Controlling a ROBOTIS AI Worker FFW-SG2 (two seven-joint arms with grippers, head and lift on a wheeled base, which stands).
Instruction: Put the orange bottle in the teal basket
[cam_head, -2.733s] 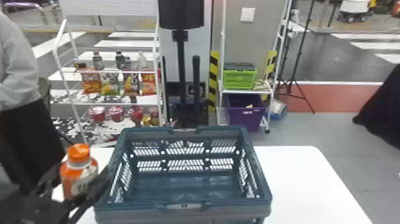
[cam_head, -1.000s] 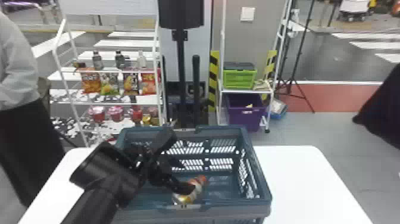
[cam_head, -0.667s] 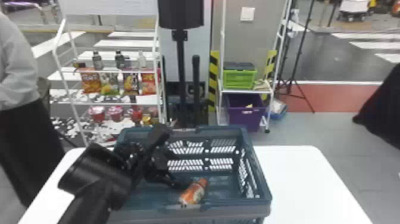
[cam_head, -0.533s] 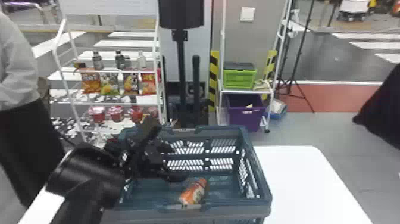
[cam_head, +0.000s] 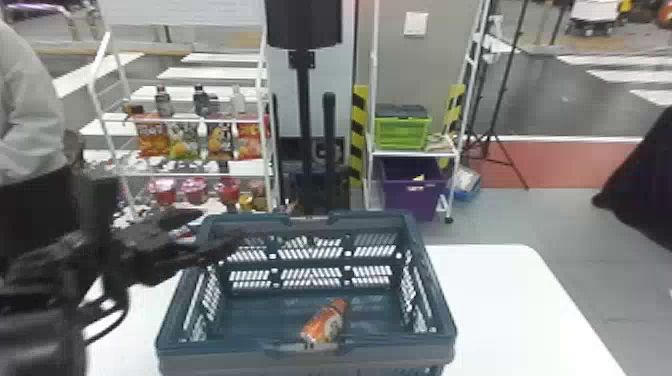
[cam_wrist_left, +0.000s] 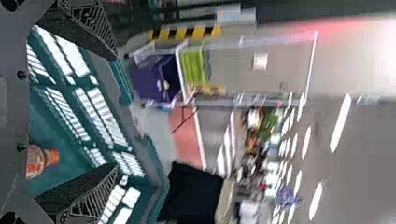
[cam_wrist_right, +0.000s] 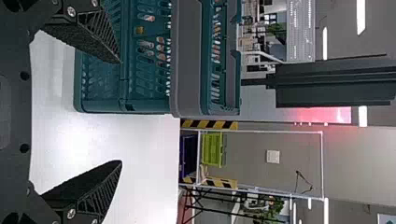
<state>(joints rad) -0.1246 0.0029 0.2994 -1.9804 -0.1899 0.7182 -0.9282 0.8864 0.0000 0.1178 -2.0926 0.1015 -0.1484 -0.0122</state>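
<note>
Orange plastic is showing low inside the teal basket, where the bottle is lying on its side on the basket's floor. It is resting near the front wall, a little right of the middle, with its orange cap pointing toward the back and slightly right. Its base is sitting close behind the front rim, and whether the two are touching is hard to tell. The basket is standing upright on a white table.

The left gripper is hanging beside the basket's back left corner, its fingers reaching toward the basket and parted, with nothing between them. It is looking blurred there, so it seems to be hovering above the rim, though contact cannot be ruled out. In the left wrist view, the left gripper is showing a wide gap between its fingers, while the bottle is lying beyond them in the basket.

The right gripper is also holding its fingers well apart and empty, with the white table and one side of the basket showing past them.

Behind the table, a white rack is carrying small bottles, snack bags and red tubs. Farther right, a lime green crate is sitting on a shelf above a purple bin, and a black tripod is standing just beyond them.
</note>
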